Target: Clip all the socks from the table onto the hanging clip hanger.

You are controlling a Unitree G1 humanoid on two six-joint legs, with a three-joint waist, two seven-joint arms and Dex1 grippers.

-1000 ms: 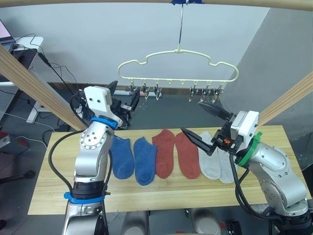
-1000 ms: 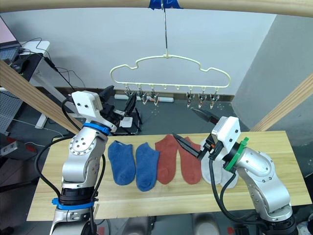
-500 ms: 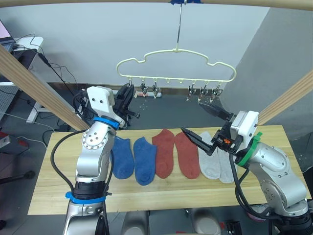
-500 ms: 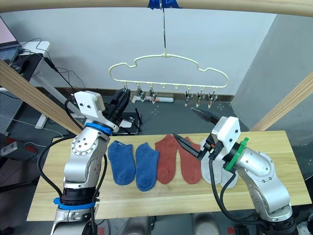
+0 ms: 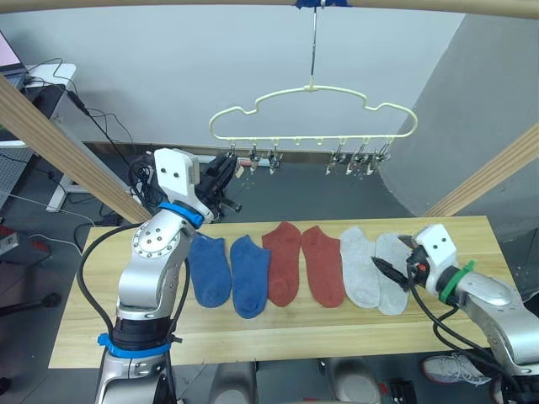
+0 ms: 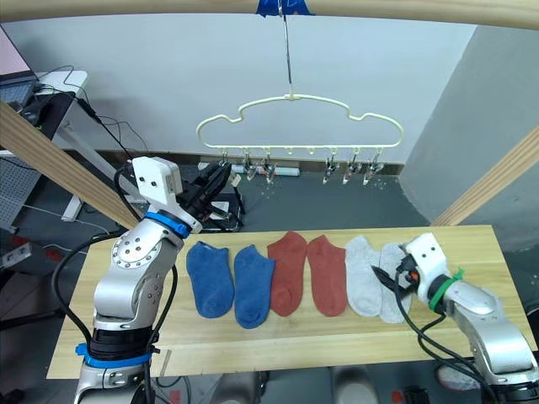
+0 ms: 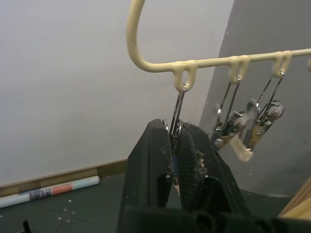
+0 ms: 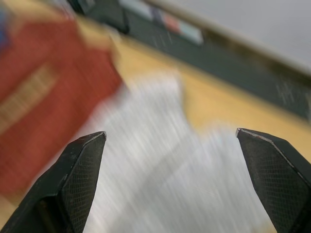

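The left gripper [image 7: 176, 145] is reaching up behind the table, and its two black textured fingers are pinching together on the leftmost clip [image 7: 177, 119] of the clip hanger [image 5: 312, 118]. That clip is a thin metal one dangling from a small loop on the hanger's bottom bar, with two more clips hanging just beside it. The hanger is a pale yellow-green wire with a wavy outline, and it is hanging by a long metal hook from a round wooden pole [image 5: 421, 7] overhead.

The right gripper [image 8: 172, 174] is hovering low over the table's right part, with its dark, cross-hatched fingers standing wide apart and holding nothing. Directly under it the light grey socks [image 5: 370, 269] are lying, soft knit and side by side.

Further out, the rust red socks [image 5: 299, 263] are lying next to the grey pair, and the blue socks [image 5: 227, 273] are lying beyond those, nearest the left arm. All six are lying flat in one row on the table [image 5: 269, 337] of light yellowish wood planks. No writing can be read on any of them.
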